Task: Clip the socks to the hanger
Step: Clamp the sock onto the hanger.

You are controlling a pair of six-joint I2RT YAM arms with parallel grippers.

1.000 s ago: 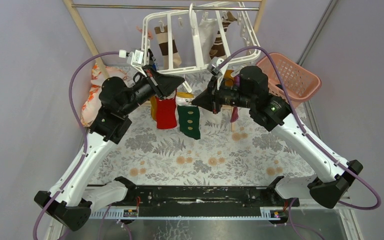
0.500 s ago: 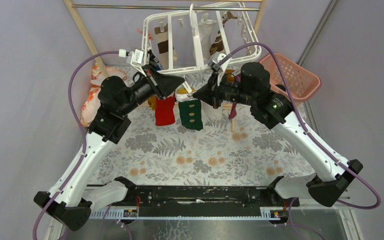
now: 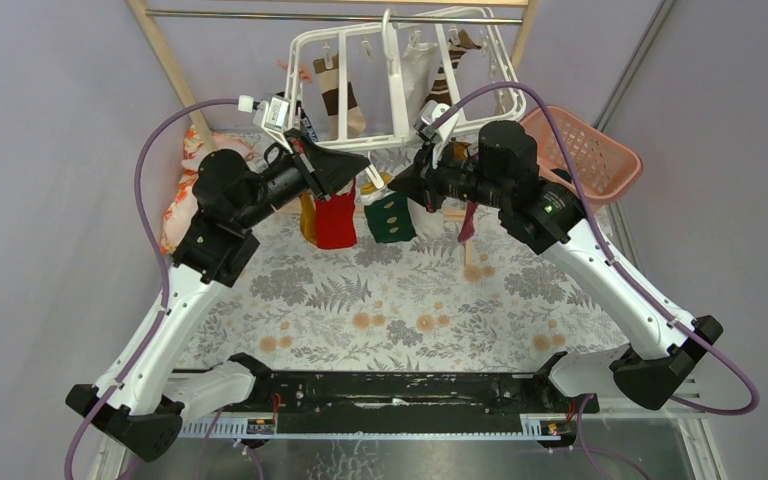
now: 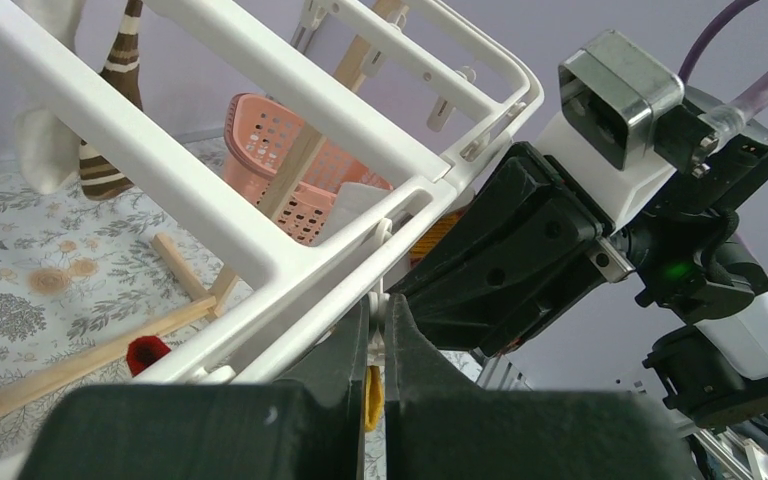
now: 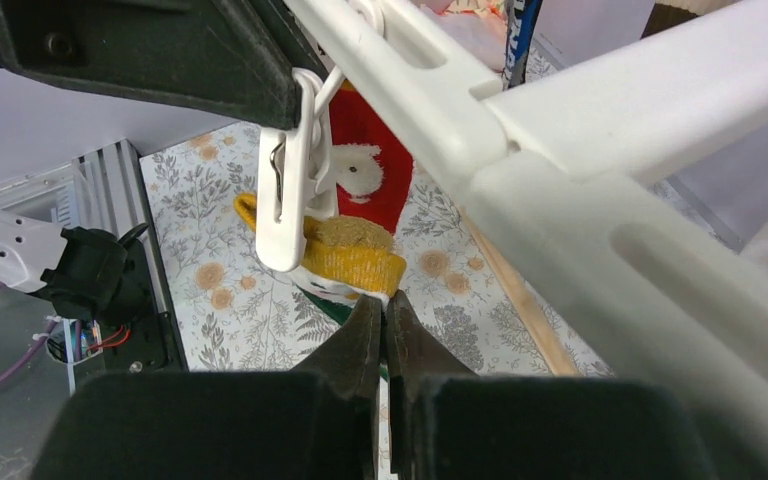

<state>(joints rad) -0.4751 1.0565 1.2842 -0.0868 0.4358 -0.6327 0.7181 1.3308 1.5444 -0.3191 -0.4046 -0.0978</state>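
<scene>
The right gripper (image 5: pixel 384 312) is clamped on the green sock (image 5: pixel 355 255) just under its yellow cuff, holding it up to the clip (image 5: pixel 288 205) just above its fingertips. The left gripper (image 4: pixel 377 330), fingers together, sits at that clip's top under the hanger (image 3: pixel 394 95), probably steadying it.

Left arm (image 3: pixel 165 310) rises from near-left corner of tabletop (image 3: pixel 410 300), elbow out, wrist angled toward far middle. Right arm (image 3: pixel 610 290) mirrors it from near-right corner. Left claw (image 3: pixel 360 160) and right claw (image 3: pixel 393 190) both pinched closed, tips near each other, held high.
</scene>
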